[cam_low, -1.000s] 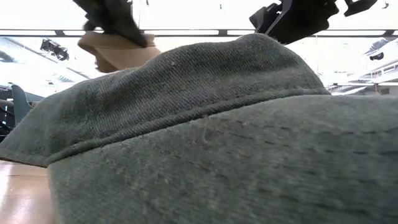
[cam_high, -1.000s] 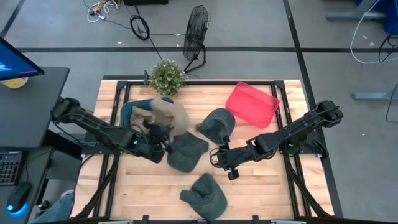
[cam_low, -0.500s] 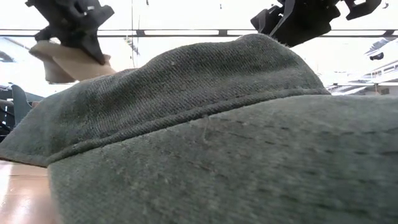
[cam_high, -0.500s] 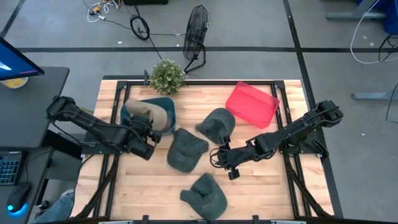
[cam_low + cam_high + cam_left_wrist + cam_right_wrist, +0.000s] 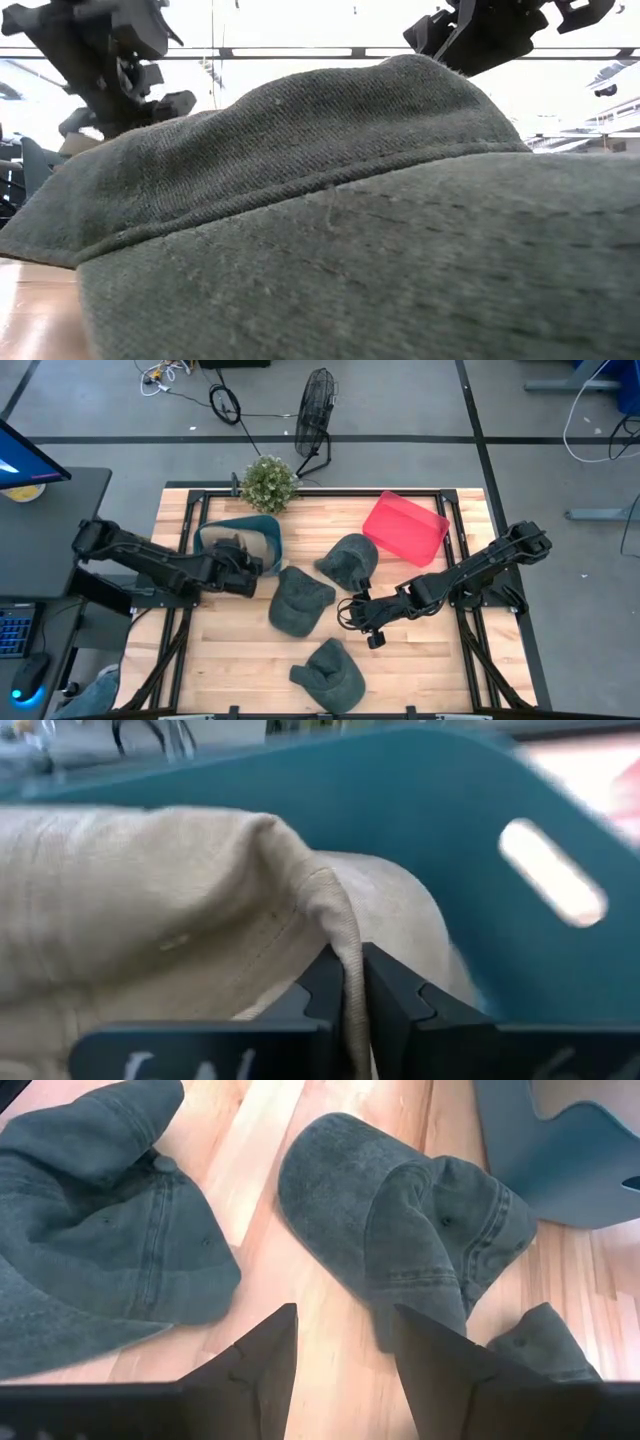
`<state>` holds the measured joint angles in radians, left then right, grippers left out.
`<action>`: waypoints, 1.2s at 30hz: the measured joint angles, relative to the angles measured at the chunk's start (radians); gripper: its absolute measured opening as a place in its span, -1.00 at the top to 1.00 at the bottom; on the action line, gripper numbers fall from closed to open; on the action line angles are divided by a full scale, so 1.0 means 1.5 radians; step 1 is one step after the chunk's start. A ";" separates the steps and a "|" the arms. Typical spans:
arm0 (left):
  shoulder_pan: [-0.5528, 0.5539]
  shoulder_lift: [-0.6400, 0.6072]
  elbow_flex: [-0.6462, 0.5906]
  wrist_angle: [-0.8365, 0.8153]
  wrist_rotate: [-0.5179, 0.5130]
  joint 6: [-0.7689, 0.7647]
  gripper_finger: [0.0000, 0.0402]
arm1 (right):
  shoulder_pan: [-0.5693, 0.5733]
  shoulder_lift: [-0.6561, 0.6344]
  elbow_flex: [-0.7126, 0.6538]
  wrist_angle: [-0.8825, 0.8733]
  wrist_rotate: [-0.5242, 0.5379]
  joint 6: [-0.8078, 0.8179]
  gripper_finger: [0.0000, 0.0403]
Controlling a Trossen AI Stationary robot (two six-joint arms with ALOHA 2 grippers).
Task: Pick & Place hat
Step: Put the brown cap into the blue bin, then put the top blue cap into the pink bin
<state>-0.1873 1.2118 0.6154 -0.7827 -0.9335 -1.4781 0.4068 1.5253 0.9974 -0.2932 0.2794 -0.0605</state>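
The biggest risk I see sits in the teal bin (image 5: 268, 532): my left gripper (image 5: 345, 982) is clamped on a fold of the tan hat (image 5: 150, 960), which lies inside the bin, and if I pull away before letting go, the cloth drags back out over the wall. A smaller risk is the fold snagging between my fingers as they part. A second ago I held the hat above the table beside the bin. My right gripper (image 5: 340, 1345) hangs with fingers apart over the green hats (image 5: 410, 1210), unchanged.
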 joint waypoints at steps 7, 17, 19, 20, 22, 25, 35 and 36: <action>0.020 0.000 -0.035 0.106 0.042 0.058 0.52 | 0.000 0.000 0.000 0.001 0.000 0.000 0.17; 0.018 -0.011 0.015 0.077 0.049 0.167 0.21 | 0.000 0.000 0.000 0.001 0.000 -0.006 0.17; 0.018 -0.010 0.049 0.060 0.049 0.218 0.19 | 0.000 0.000 0.000 0.001 0.000 0.003 0.17; 0.018 -0.010 0.067 0.045 0.048 0.239 0.19 | 0.000 0.001 0.000 0.001 0.000 0.010 0.17; 0.018 -0.011 0.102 0.029 0.049 0.276 0.19 | 0.000 0.001 0.000 0.001 0.000 0.018 0.17; 0.018 -0.011 0.146 0.025 0.049 0.325 0.19 | 0.000 0.001 0.000 0.001 0.000 0.018 0.17; 0.018 -0.011 0.194 0.071 0.048 0.405 0.20 | -0.024 0.001 0.000 0.003 0.000 0.012 0.17; 0.018 -0.011 0.194 0.073 0.048 0.408 0.20 | -0.031 0.001 0.000 0.003 0.000 0.010 0.17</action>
<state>-0.1608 1.1957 0.9070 -0.6728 -0.8616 -0.8666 0.3602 1.5261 0.9974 -0.2890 0.2793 -0.0452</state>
